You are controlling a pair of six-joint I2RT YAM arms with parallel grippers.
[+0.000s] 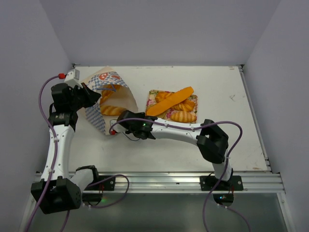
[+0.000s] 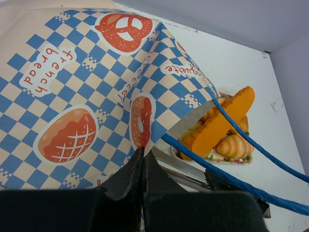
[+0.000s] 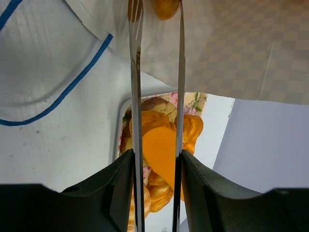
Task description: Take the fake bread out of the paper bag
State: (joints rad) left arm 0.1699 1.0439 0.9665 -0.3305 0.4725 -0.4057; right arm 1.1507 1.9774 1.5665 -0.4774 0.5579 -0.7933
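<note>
White tabletop (image 1: 231, 130) within plain walls. At its edge the left gripper (image 2: 143, 153) is clamped on the tan, blue-checkered paper bag (image 2: 72, 72), seemingly propping the mouth. The right gripper (image 3: 155, 29) is slightly parted and empty at that mouth. Two glossy golden toy loaves lie inside the bag; others rest on the floral tray (image 1: 152, 93). Advisable: straddle a loaf fully before closing.

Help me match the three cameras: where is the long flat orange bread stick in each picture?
Top view: the bread stick lies slantwise on the tray, right of the paper bag.
Left wrist: right of centre, past the bag's checkered side.
Right wrist: low centre, between the metal fingers.
Shared landmark: the tray beneath it, in all three.
</note>
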